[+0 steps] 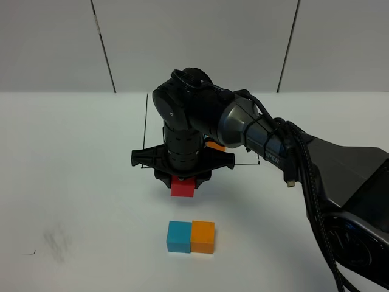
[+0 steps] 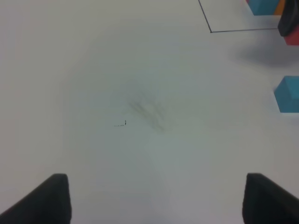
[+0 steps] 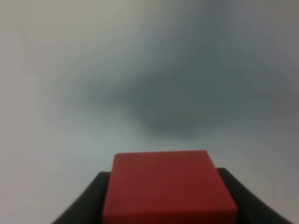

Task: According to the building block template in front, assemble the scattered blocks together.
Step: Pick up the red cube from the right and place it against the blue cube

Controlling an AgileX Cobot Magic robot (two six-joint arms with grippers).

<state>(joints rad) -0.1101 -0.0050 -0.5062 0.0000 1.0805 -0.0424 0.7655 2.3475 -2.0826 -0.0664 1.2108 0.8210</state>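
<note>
Scattered blocks, three. Item one: red block (image 1: 182, 188), pinched between the fingers of the right hand (image 1: 182, 180), apparently raised clear of the bench (image 1: 73, 182), about mid-bench. Items two and three: cyan block (image 1: 179, 236) and orange block (image 1: 202, 236), touching side by side, nearer the front edge, midway along it. Reference: building block template (image 1: 216, 146), toward the far edge, largely hidden by the arm. Idle: left hand (image 2: 156, 200), spread and empty, over the bench's left part.

Hazards, as judged:
- Lowered askew, the red block could shove the joined pair apart.
- It could twist on release.
- With the template hidden, it might be seated against the wrong neighbour.
</note>
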